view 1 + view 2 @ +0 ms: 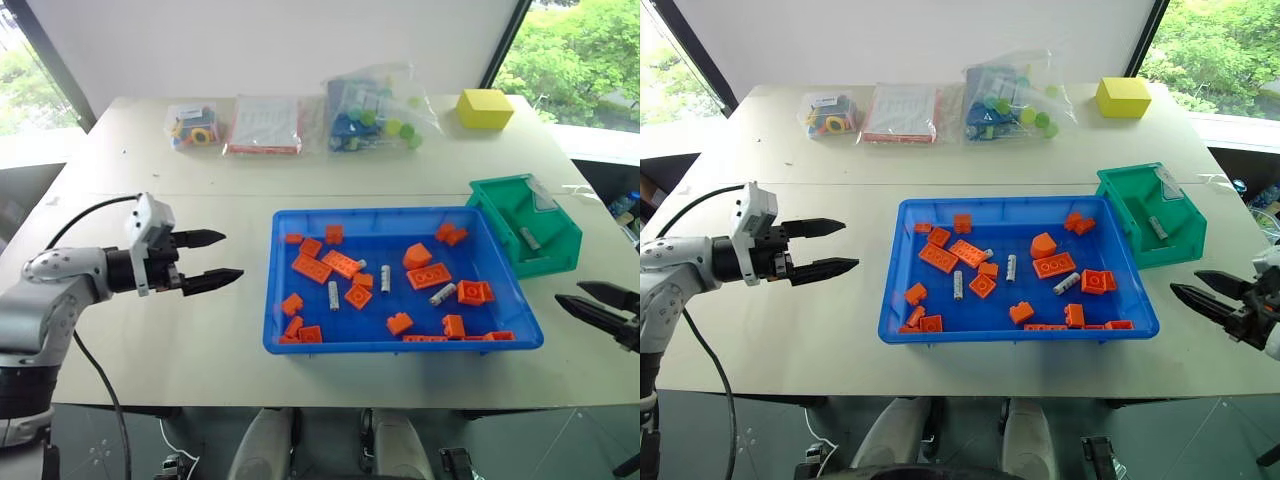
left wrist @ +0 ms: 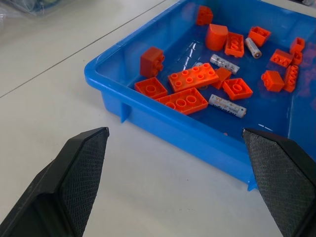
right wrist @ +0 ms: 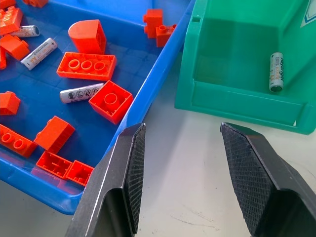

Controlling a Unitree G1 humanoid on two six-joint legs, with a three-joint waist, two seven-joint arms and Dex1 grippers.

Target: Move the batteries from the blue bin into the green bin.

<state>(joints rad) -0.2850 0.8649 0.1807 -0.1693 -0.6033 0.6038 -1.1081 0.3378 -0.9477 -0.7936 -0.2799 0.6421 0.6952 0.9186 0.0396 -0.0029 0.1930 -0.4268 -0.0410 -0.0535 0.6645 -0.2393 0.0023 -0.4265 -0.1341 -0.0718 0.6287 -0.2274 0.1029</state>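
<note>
The blue bin (image 1: 400, 345) sits at the middle of the table and holds four batteries (image 1: 333, 294) (image 1: 385, 278) (image 1: 442, 294) among orange toy bricks (image 1: 428, 275). The green bin (image 1: 548, 262) stands against its right far corner, with one battery (image 3: 276, 72) lying inside. My left gripper (image 1: 232, 255) hovers open over the table to the left of the blue bin, pointing at it. My right gripper (image 1: 570, 293) is open and empty, to the right of the blue bin and in front of the green bin.
A yellow block (image 1: 484, 108) and three clear plastic bags (image 1: 265, 125) (image 1: 375, 110) (image 1: 193, 125) of small parts lie along the far side of the table. A black cable (image 1: 100, 385) hangs from my left arm. Bare tabletop lies under both grippers.
</note>
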